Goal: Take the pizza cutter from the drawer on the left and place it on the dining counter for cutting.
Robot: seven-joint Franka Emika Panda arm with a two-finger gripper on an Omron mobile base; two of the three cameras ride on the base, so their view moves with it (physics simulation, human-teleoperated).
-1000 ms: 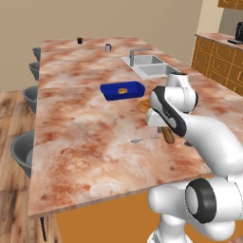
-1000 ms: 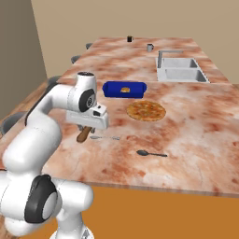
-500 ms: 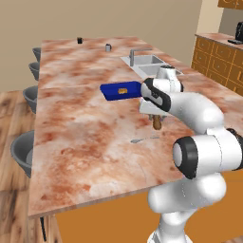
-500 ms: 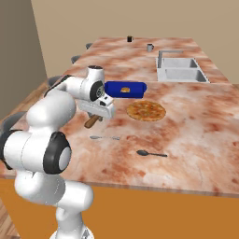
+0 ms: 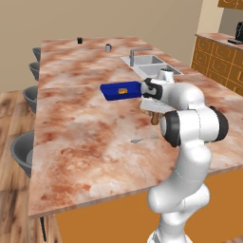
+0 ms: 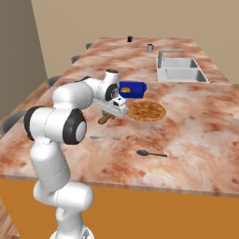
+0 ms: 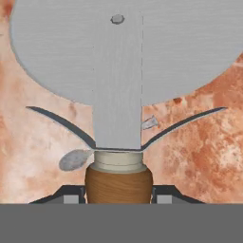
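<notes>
My gripper (image 6: 113, 110) is shut on the pizza cutter (image 7: 118, 57), gripping its brown wooden handle (image 6: 104, 119) just above the dining counter (image 6: 196, 130). In the hand view the round steel blade points away from me, and the handle (image 7: 118, 182) sits between the dark fingertips (image 7: 70, 198). From the left base view the gripper (image 5: 153, 112) hangs beside the blue box (image 5: 121, 90), with the handle end (image 5: 154, 120) sticking out below it over the marbled dining counter (image 5: 80, 123). The drawer is out of view.
A pizza (image 6: 146, 110) lies just right of the gripper. Two spoons lie nearer the front edge. The blue box (image 6: 133, 88) sits behind the gripper, the steel sink (image 6: 179, 70) and two cups (image 5: 79, 41) farther back. Stools (image 5: 23, 147) line the left side.
The arm has carried the pizza cutter away from the front edge, farther over the counter toward the blue box and the pizza. The grip on the handle is unchanged.
</notes>
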